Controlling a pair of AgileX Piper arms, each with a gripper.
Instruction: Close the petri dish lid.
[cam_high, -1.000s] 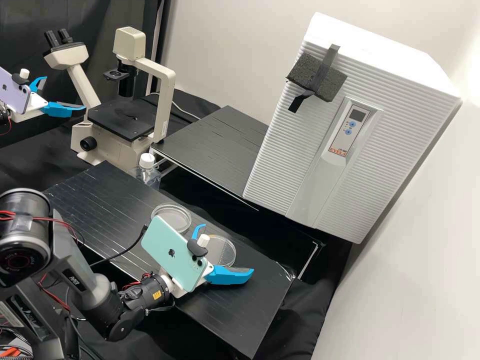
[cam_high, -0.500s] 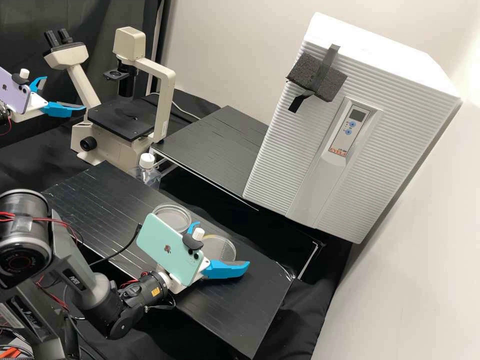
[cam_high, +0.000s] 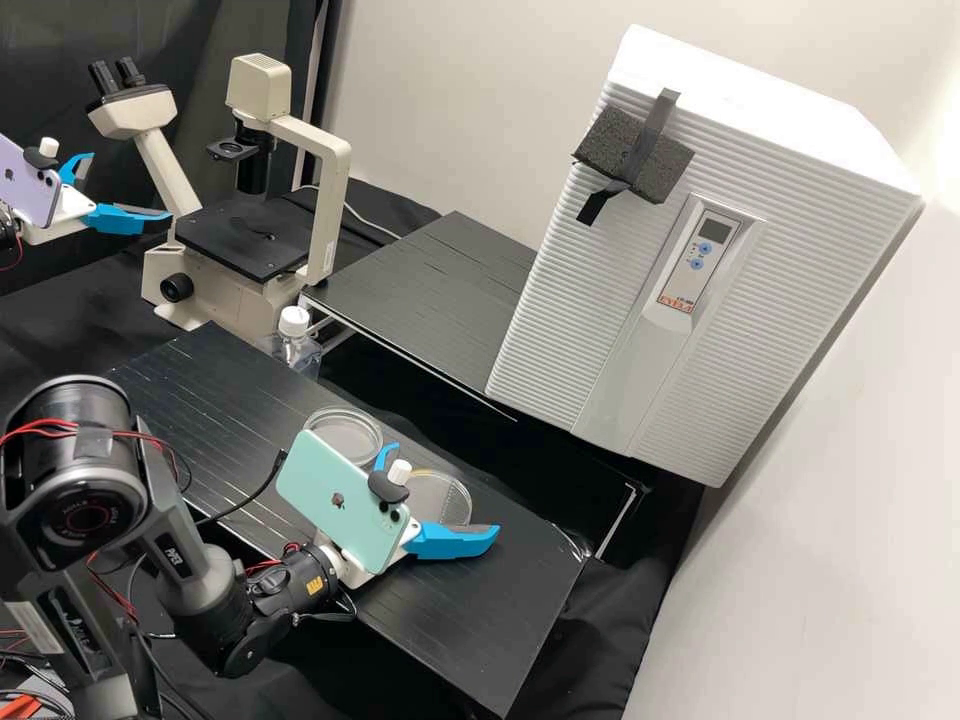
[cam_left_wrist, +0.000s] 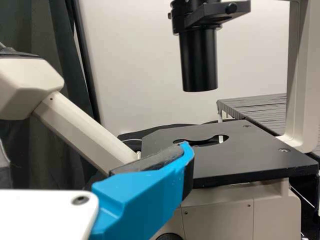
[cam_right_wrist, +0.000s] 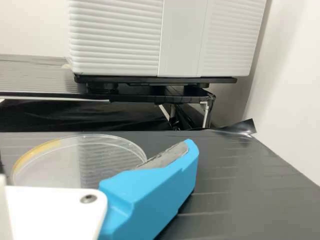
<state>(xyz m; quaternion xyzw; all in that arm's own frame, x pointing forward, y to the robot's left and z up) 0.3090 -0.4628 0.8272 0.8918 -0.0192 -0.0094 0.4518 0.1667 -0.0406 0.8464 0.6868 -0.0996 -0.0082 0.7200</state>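
My right gripper (cam_high: 443, 489) shifted slightly from a second ago, fingers wide apart, nothing gripped that I can tell, clear petri dish part (cam_high: 448, 500) near them, another (cam_high: 343, 437) just beside it, left gripper (cam_high: 130, 186) wide open near the microscope (cam_high: 328, 200).

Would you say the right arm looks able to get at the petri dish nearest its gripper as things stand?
Probably yes: the right gripper hangs open close by that dish on the black bench, and I see nothing standing between them, though its exact height is hard to judge.
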